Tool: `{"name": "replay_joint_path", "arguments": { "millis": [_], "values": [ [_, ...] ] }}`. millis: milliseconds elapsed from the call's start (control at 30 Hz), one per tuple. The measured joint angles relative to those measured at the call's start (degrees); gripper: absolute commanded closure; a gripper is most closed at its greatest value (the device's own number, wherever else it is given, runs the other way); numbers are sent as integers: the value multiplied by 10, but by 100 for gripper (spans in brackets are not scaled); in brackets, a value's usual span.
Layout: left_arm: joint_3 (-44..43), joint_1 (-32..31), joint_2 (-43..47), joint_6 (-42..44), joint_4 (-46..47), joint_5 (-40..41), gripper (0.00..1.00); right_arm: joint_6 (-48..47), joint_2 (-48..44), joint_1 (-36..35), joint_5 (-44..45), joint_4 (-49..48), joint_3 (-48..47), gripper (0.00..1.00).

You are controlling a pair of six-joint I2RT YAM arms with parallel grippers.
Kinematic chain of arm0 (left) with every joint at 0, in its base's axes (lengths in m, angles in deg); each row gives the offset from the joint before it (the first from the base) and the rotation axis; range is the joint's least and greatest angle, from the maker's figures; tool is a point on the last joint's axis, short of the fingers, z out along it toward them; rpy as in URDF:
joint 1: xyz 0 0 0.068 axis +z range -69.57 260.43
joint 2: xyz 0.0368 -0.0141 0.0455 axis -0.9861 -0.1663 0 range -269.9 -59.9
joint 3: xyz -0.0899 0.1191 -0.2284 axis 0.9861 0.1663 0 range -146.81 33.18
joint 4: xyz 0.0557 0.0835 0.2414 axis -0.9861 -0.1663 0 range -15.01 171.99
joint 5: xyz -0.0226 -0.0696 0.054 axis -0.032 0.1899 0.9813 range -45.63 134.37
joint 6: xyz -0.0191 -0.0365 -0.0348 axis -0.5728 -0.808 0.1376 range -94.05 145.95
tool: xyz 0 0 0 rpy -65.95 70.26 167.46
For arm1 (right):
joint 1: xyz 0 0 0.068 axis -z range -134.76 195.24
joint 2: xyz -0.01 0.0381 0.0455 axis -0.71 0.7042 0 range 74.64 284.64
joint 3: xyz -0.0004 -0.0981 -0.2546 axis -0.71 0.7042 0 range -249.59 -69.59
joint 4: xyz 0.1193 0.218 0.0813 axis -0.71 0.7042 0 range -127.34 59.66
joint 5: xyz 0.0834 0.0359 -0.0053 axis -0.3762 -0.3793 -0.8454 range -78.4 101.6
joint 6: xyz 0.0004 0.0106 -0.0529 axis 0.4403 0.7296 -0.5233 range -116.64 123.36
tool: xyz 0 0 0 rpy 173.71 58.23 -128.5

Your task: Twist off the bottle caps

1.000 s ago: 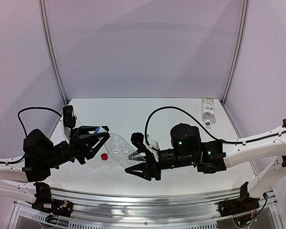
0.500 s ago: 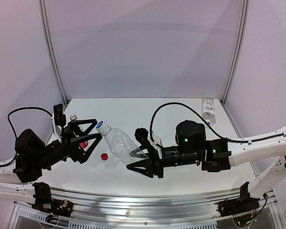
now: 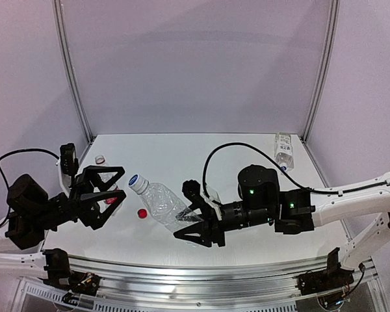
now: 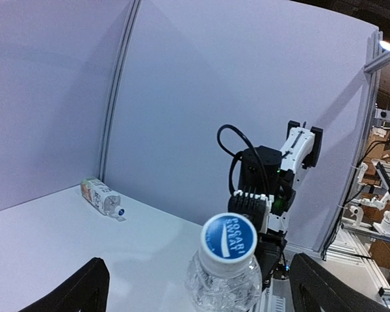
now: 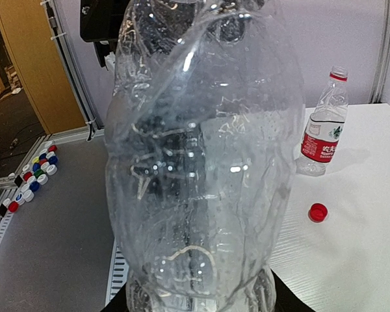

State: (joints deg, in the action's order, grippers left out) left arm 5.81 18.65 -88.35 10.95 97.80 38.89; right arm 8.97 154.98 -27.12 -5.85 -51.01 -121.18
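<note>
My right gripper [image 3: 182, 211] is shut on the body of a clear unlabelled bottle [image 3: 162, 203], which points left and fills the right wrist view [image 5: 201, 162]. Its white-and-blue cap [image 3: 136, 180] is on the neck. My left gripper [image 3: 122, 183] stands open just left of that cap, not touching it. In the left wrist view the cap [image 4: 229, 237] sits between the spread fingers [image 4: 78, 289]. A loose red cap [image 3: 142, 212] lies on the table. An uncapped small red-labelled bottle [image 5: 322, 130] stands upright behind my left gripper.
A labelled bottle [image 3: 283, 153] with a blue-and-white cap lies on its side at the back right corner, also in the left wrist view [image 4: 99, 195]. Frame posts rise at both back corners. Several loose caps [image 5: 32, 175] lie on the floor beyond the table edge.
My left gripper opened off the white-and-blue cap and drew back to the left. The cap stays on the bottle, which my right gripper still holds.
</note>
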Motion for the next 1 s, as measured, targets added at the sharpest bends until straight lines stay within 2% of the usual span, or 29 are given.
{"name": "replay_joint_path", "arguments": {
  "millis": [200,400,567,833,1000],
  "values": [
    [-20,2,-19,3,-9,-62,22,0,27,0,-23,13,-15,67],
    [-24,3,-39,5,-10,-82,27,0,39,0,-34,19,-21,67],
    [-25,3,-54,5,-13,-89,36,0,39,0,-36,21,-21,67],
    [-32,3,-67,2,-13,-89,71,0,39,0,-40,23,-21,68],
    [-32,3,-74,0,-11,-84,82,0,39,0,-43,23,-21,69]
  ]
}}
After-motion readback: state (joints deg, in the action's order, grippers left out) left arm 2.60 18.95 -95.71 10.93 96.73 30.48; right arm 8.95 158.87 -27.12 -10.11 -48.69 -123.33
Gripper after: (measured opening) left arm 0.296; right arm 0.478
